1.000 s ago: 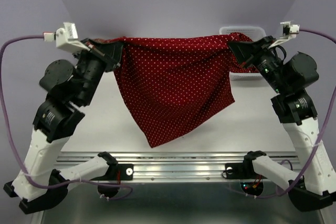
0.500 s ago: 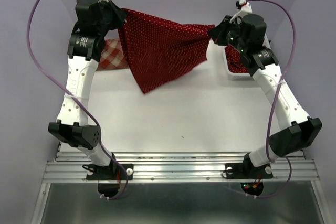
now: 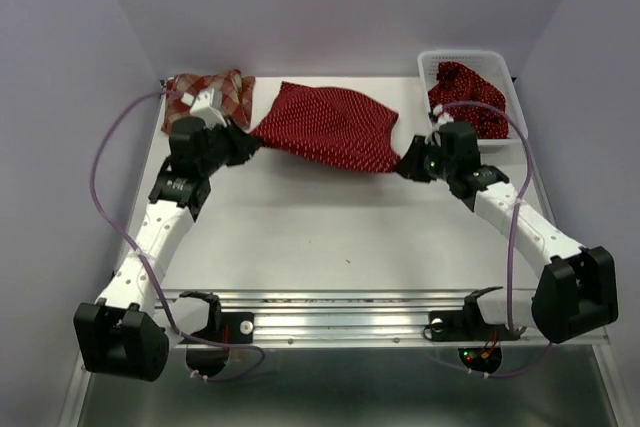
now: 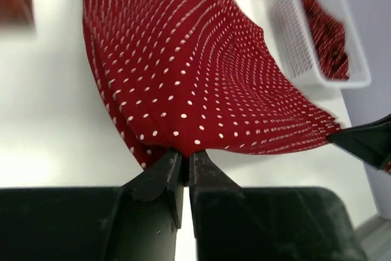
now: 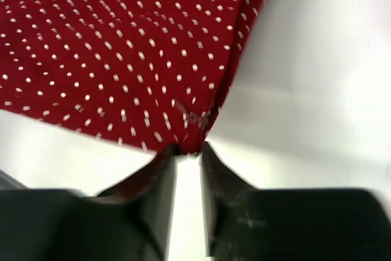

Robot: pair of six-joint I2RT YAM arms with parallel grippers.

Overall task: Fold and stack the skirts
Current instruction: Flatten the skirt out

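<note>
A dark red dotted skirt (image 3: 330,127) hangs spread over the counter (image 3: 330,237) toward 12 o'clock, stretched between both tools. The left tool (image 4: 185,158) is narrowly open at the skirt's edge at its 9 o'clock end. The right tool (image 5: 188,149) sits at the 3 o'clock corner, its jaws narrowly apart with the cloth's tip right at them; whether they grip it cannot be told. A checked skirt (image 3: 212,87) lies crumpled at 10 o'clock. A second dotted skirt (image 3: 465,97) is bunched inside the white basket (image 3: 467,52) at 2 o'clock.
</note>
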